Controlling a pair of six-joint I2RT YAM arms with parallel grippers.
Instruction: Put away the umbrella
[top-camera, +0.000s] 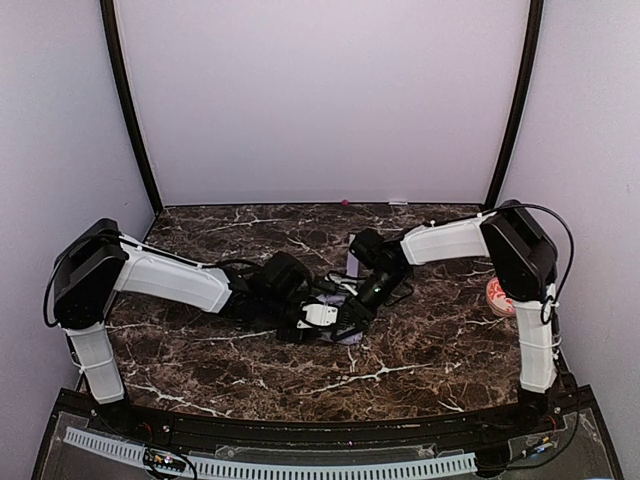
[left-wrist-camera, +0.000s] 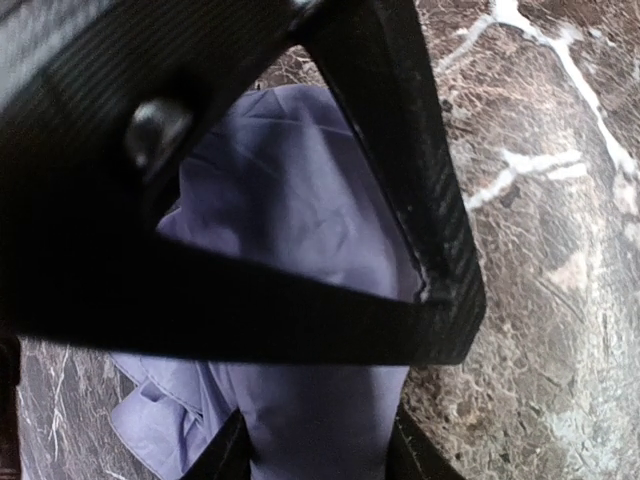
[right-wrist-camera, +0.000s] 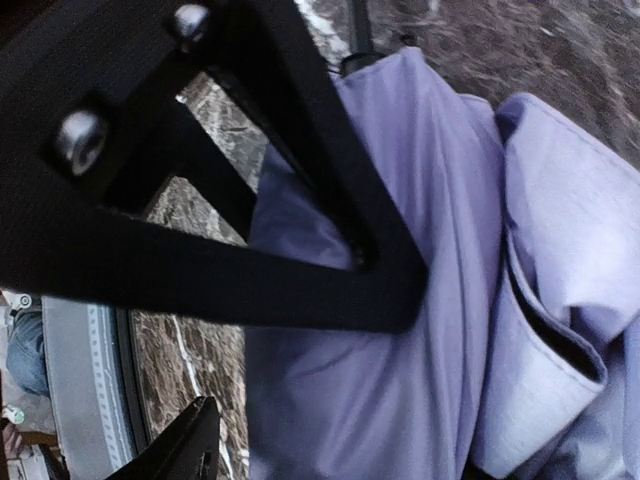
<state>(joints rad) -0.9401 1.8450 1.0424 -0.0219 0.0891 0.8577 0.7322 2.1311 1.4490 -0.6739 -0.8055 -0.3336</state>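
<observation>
The umbrella (top-camera: 349, 264) lies folded at the middle of the marble table (top-camera: 430, 350), mostly hidden under both grippers in the top view. In the left wrist view its pale lavender fabric (left-wrist-camera: 290, 210) fills the gap between my left gripper's (left-wrist-camera: 320, 455) fingers (left-wrist-camera: 225, 458), which press on it from both sides. My left gripper (top-camera: 318, 316) is closing on it. In the right wrist view the umbrella's bundled folds (right-wrist-camera: 440, 250) run between my right gripper's (right-wrist-camera: 330, 450) jaws, with a strip of table showing beside the left finger (right-wrist-camera: 180, 445). My right gripper (top-camera: 356, 308) is open around the fabric.
A small red-and-white patterned disc (top-camera: 499, 296) lies near the right edge, behind the right arm's upright link. White walls with black corner poles (top-camera: 130, 110) enclose the table. A tiny pink speck (top-camera: 345, 201) sits at the back edge.
</observation>
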